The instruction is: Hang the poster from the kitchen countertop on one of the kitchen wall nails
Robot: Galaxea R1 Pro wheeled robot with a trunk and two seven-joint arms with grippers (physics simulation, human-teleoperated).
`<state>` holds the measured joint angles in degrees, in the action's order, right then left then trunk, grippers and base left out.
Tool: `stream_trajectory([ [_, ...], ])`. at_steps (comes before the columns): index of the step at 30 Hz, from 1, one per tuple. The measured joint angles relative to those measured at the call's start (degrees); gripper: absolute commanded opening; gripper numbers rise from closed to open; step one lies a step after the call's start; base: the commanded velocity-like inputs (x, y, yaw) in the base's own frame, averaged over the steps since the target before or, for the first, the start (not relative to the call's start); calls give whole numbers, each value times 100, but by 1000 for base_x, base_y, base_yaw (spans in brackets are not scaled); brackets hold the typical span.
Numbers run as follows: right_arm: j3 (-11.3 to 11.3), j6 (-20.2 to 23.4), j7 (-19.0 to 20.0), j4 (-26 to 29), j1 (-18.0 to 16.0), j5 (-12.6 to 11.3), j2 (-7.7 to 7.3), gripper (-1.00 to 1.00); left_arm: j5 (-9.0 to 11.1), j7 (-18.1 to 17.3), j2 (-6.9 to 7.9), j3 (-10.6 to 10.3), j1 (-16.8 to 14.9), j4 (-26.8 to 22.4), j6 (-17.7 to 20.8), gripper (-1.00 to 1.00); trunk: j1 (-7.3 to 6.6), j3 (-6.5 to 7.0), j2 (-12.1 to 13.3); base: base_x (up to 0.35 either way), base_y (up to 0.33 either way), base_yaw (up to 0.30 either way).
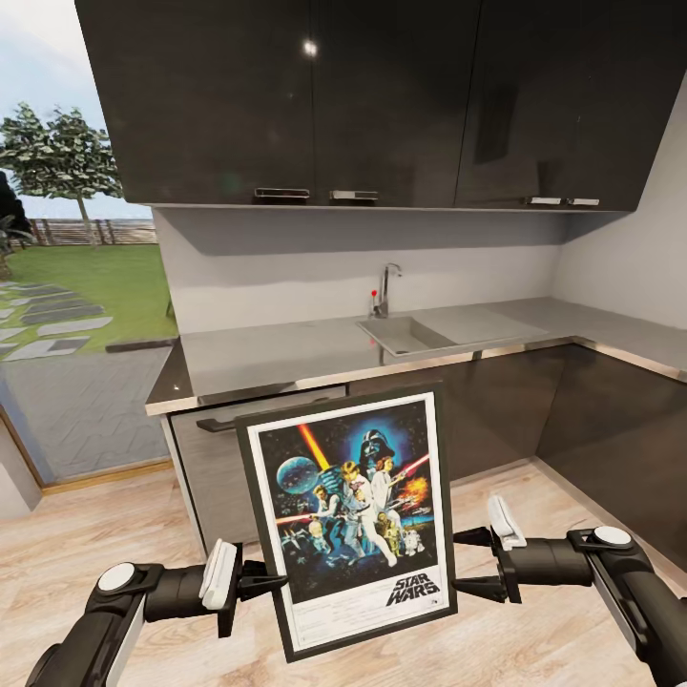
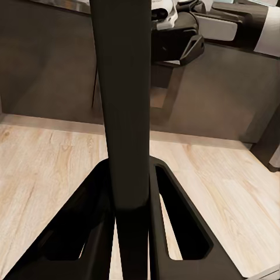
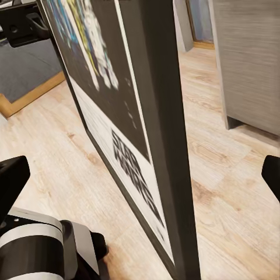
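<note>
The poster (image 1: 348, 496) stands upright in the air in front of me, tilted slightly, with its Star Wars artwork facing the head camera. My left gripper (image 1: 277, 579) is shut on its left frame edge low down. In the left wrist view the dark frame edge (image 2: 122, 87) runs up between the closed fingers (image 2: 87, 221). My right gripper (image 1: 474, 563) is open at the poster's right edge, one finger on each side of the frame (image 3: 169, 116) and both well apart from it. Behind the poster runs the kitchen countertop (image 1: 286, 348).
A recessed sink (image 1: 405, 334) and chrome tap (image 1: 385, 286) sit in the countertop, which turns a corner at the right. Dark upper cabinets (image 1: 382, 95) hang above and dark lower cabinets (image 1: 496, 410) stand below. A glass wall (image 1: 67, 286) at the left shows a garden. Light wood floor (image 1: 95, 544) lies below.
</note>
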<state>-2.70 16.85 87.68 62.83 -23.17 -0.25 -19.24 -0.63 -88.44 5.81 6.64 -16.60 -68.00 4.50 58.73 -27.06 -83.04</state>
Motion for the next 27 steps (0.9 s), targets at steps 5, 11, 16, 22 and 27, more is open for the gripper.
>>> stream_trajectory([
  [5, 8, -2, -2, -2, 0, 1, 3, 100, 0, 0, 0, 0, 1, 0, 0, -100, 0, 0, 0, 0, 0, 0],
  [11, 120, -4, -8, -4, 0, 1, 8, 100, 0, 0, 0, 0, -3, 0, 0, -100, 0, 0, 0, 0, 0, 0],
  [16, 142, -5, -8, -7, 1, 1, 6, 100, 0, 0, 0, 3, 0, 0, 0, -100, 0, 0, 0, 0, 0, 0],
  [22, 148, -5, -9, -8, 0, 1, 4, 100, 0, 0, 0, 1, -2, 0, 0, -100, 0, 0, 0, 0, 0, 0],
  [27, 149, -5, -9, -9, 0, 1, 5, 100, 0, 0, 0, 0, 0, 0, 0, -100, 0, 0, 0, 0, 0, 0],
])
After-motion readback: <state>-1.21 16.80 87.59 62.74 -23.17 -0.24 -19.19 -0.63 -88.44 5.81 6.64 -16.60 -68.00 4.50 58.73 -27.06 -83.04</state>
